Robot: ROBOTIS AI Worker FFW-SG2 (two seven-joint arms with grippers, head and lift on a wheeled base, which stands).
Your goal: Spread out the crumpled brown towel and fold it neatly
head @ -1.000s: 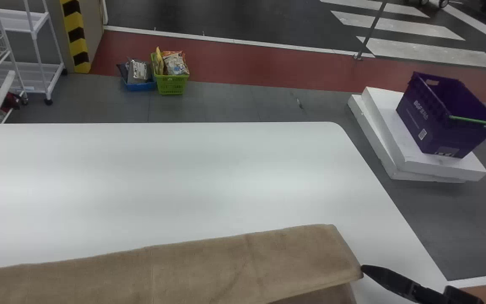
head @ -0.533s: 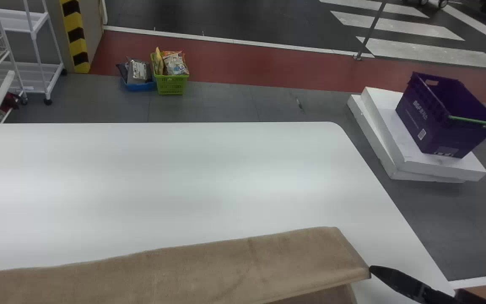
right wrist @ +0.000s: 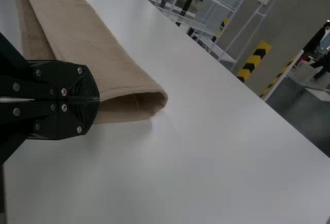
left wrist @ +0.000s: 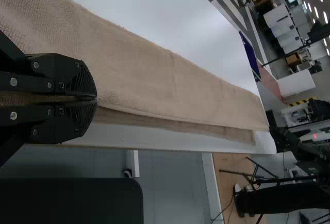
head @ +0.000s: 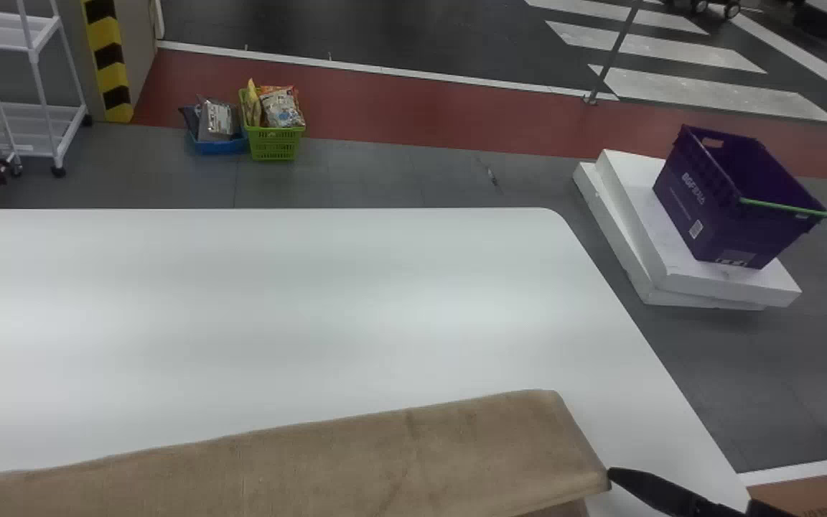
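The brown towel (head: pixel 385 459) stretches across the table's (head: pixel 277 287) near side between the left gripper (left wrist: pixel 96 99) and right gripper (head: pixel 610 475), both pinched closed on its near edge.

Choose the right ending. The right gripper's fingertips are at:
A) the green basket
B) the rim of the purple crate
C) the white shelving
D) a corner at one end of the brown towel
D: the right gripper has its fingertips at the end corner of the brown towel, beside the fold's opening.
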